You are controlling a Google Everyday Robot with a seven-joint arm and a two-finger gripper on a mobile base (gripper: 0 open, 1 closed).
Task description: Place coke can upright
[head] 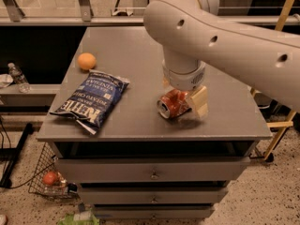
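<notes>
The coke can (171, 105) is lying on its side, right of the middle of the grey cabinet top (140, 64). The gripper (186, 97) is sitting right over it; it is not squeezing the can yet. The can is looking light, thin and slippery, so it is likely best held gently across its round middle. The blue Kettle chip bag (89, 102) is lying shut on the left. The drawers (152, 174) are sitting shut.
</notes>
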